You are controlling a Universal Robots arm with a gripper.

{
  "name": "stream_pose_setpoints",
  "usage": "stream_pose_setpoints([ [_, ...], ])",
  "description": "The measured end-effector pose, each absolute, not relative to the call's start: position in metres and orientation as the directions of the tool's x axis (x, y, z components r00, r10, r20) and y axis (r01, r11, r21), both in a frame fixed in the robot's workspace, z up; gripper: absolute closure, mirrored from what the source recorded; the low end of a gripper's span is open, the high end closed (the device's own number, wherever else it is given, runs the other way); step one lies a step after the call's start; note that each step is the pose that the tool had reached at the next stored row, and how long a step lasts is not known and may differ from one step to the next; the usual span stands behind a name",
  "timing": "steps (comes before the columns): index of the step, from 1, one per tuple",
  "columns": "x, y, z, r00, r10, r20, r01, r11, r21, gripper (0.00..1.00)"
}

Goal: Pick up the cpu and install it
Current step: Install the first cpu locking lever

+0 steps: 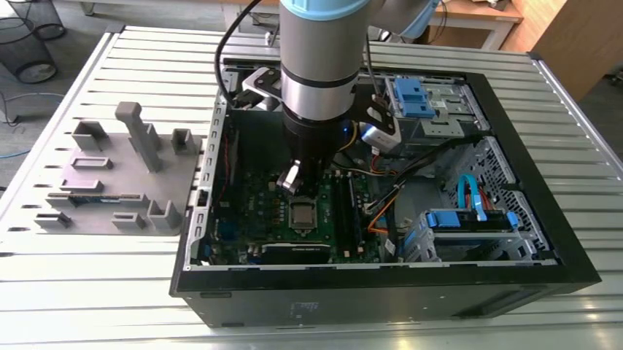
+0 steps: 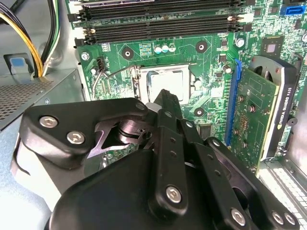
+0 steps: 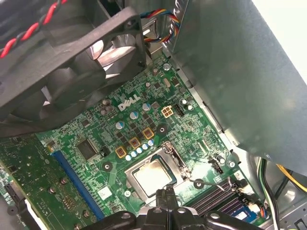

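Judged well along. Shows the cpu (image 3: 152, 176) already lying flat inside the silver socket frame (image 2: 142, 84), near the middle of the motherboard (image 3: 110, 143) and just beside the memory slots (image 2: 158, 19) along one edge. Finds the gripper (image 3: 165, 192) straight above that chip, clenched, with fingertips pressed together and nothing gripped between them. Cannot tell contact with the metal top from a hover just clear of it, not from these wrist views. Counts pick-up and placing as done, by this reading. Leaves, possibly, the clamping of the frame. Cannot call the wire lever (image 2: 98, 79) latched or free. Places all this within the open computer case (image 1: 389, 292) on the slatted table (image 1: 98, 292).
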State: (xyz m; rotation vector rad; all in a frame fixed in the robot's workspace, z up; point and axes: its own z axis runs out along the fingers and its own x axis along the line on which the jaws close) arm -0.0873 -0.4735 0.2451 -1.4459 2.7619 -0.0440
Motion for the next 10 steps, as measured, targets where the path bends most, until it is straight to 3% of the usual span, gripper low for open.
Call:
stream_pose_setpoints([
  [10, -0.0873, -0.4734, 0.2453, -0.57, -0.822, -0.022, -0.821, 0.57, -0.026, 0.89],
])
